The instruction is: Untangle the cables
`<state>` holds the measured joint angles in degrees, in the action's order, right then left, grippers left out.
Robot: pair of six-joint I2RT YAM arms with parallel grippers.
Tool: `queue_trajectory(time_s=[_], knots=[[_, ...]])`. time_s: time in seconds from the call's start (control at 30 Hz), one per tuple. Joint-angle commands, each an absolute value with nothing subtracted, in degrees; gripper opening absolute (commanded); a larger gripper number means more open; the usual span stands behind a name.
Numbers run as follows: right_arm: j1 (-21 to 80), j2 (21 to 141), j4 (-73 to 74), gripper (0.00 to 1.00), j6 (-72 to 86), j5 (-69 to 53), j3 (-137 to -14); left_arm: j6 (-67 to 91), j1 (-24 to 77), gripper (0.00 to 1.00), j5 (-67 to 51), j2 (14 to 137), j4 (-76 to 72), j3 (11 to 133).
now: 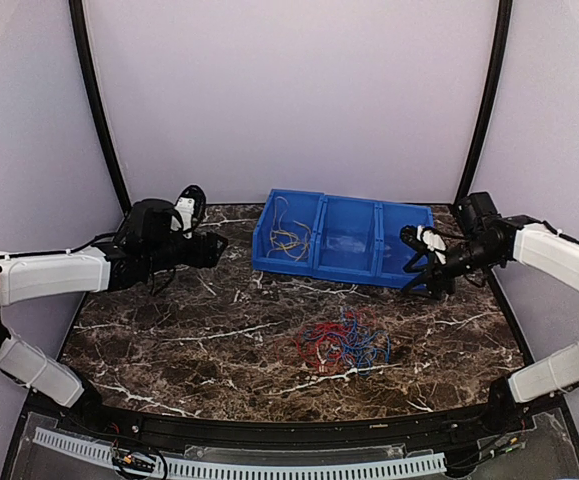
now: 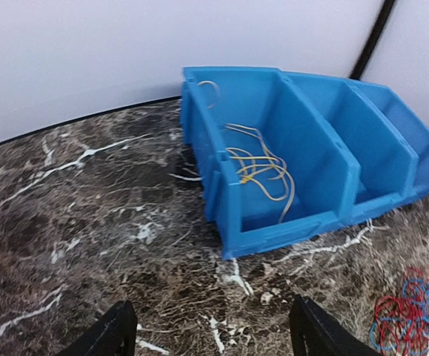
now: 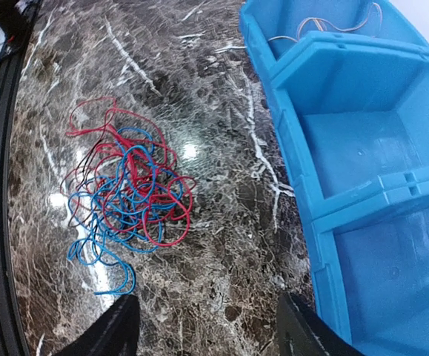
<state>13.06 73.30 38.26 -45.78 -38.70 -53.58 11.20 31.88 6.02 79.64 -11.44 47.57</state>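
A tangle of red and blue cables (image 1: 344, 343) lies on the dark marble table, in front of the blue three-part bin (image 1: 319, 268). In the right wrist view the tangle (image 3: 129, 196) sits ahead and to the left of my right gripper (image 3: 208, 326), which is open and empty beside the bin wall (image 3: 296, 148). Several yellow wires (image 1: 289, 240) lie in the bin's left compartment. My left gripper (image 1: 219, 248) hovers left of the bin, open with nothing between its fingers (image 2: 214, 334); the yellow wires (image 2: 262, 167) lie ahead of it. My right gripper (image 1: 409, 260) is at the bin's right end.
Black poles (image 1: 99, 110) (image 1: 486, 100) rise at the back corners against white walls. The bin's middle and right compartments hold nothing. A white cable track (image 1: 269, 465) runs along the near edge below the table.
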Motion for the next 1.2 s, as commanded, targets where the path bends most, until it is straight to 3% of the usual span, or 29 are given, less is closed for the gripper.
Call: queue_trajectory(time_s=[0.0, 0.23, 0.8, 0.9, 1.0, 1.17], knots=[[19.80, 74.48, 41.94, 0.59, -51.46, -37.06, -55.89, 10.90, 32.79, 0.71, -12.35, 78.43, -12.92, 47.50], [31.96, 79.48, 41.07, 0.34, -52.28, -27.27, -54.45, 13.33, 38.20, 0.61, -17.93, 79.80, -17.54, 45.03], [39.61, 87.71, 40.95, 0.34, -55.07, -18.90, -54.36, 17.69, 40.77, 0.65, -18.39, 81.46, -17.04, 47.28], [40.19, 88.33, 40.71, 0.22, -55.11, -18.11, -54.41, 17.59, 40.78, 0.65, -18.00, 82.27, -17.72, 47.43], [40.67, 88.93, 41.22, 0.00, -54.50, -18.53, -55.44, 18.30, 40.78, 0.65, -18.63, 82.97, -19.19, 47.26], [40.70, 85.35, 44.20, 0.00, -52.79, -23.06, -59.02, 17.09, 42.49, 0.66, -19.64, 83.12, -28.89, 43.89]])
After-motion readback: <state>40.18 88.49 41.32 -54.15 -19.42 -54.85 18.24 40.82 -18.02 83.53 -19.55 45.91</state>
